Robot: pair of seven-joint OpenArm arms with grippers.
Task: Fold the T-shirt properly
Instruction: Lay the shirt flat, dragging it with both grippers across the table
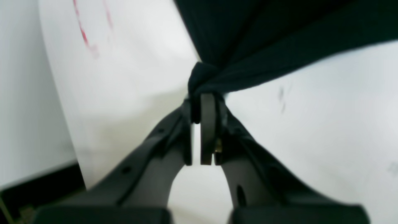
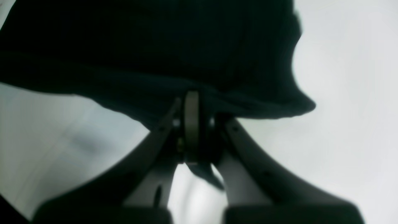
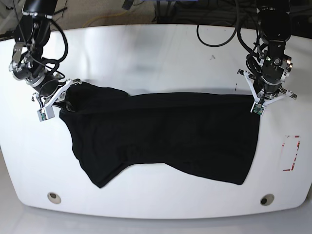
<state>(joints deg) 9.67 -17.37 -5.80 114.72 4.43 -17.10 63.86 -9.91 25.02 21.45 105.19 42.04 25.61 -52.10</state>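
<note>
The base view looks down steeply from above the front of the white table, taking in its whole top, both arms and the full spread of the T-shirt. Each wrist camera sits just behind its own jaws and looks along them, very near and blurred. The left wrist view faces the left gripper, the right wrist view the right gripper. All three views share the black cloth and the table surface.

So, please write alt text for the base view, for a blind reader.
A black T-shirt hangs stretched between two pincers above a white table. The right pincer grips one corner, the left pincer the other; the lower edge lies on the table.
</note>
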